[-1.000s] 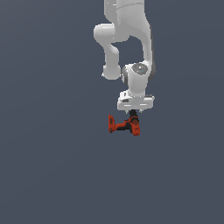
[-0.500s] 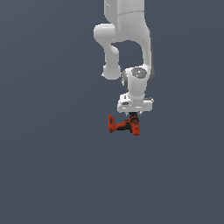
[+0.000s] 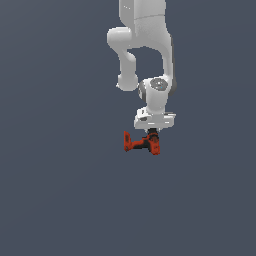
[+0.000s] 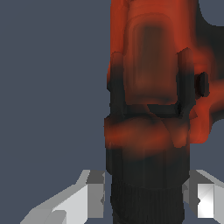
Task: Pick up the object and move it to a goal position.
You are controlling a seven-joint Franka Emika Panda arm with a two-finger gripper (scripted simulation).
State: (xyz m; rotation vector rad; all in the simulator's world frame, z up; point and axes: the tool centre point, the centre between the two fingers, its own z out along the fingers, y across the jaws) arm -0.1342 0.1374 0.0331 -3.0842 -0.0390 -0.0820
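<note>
A plain, flat slate-grey backdrop (image 3: 55, 190) lay on every side of the jaws in both views. It showed no seam, wall, floor line, furniture or window. The light was even and soft, casting no visible shadow anywhere.

Matt plastic drill (image 3: 141, 143), ribbed blk nose

The exterior view stands well back, facing the arm (image 3: 145, 60) from the front. The wrist view looks along the fingers (image 4: 87, 197), very close to the drill (image 4: 153, 96); both views share that drill (image 3: 142, 142).
</note>
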